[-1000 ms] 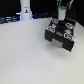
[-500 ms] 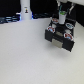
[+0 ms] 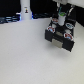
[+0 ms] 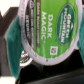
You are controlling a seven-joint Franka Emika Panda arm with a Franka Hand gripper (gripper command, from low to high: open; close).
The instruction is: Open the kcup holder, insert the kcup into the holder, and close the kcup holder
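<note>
The kcup holder (image 3: 60, 35) is a black boxy unit on the white table at the exterior view's right. Its tray (image 3: 62, 45) stands pulled out toward the front, with round pods showing on it. My gripper (image 3: 61, 20) hangs right above the holder's back part and is shut on the kcup (image 3: 61, 16). In the wrist view the kcup (image 4: 50, 30) fills the frame: a white cup with a green "Dark Magic" lid, clamped between teal finger pads (image 4: 9, 36). The black holder (image 4: 40, 72) lies close beneath it.
A white bottle-like object (image 3: 25, 9) stands at the back on the exterior view's left. Dark equipment (image 3: 10, 19) runs along the table's far edge. The white table (image 3: 25, 55) spreads out in front of and to the left of the holder.
The gripper with the kcup stays over the holder and has shifted only slightly. The tray has not visibly moved.
</note>
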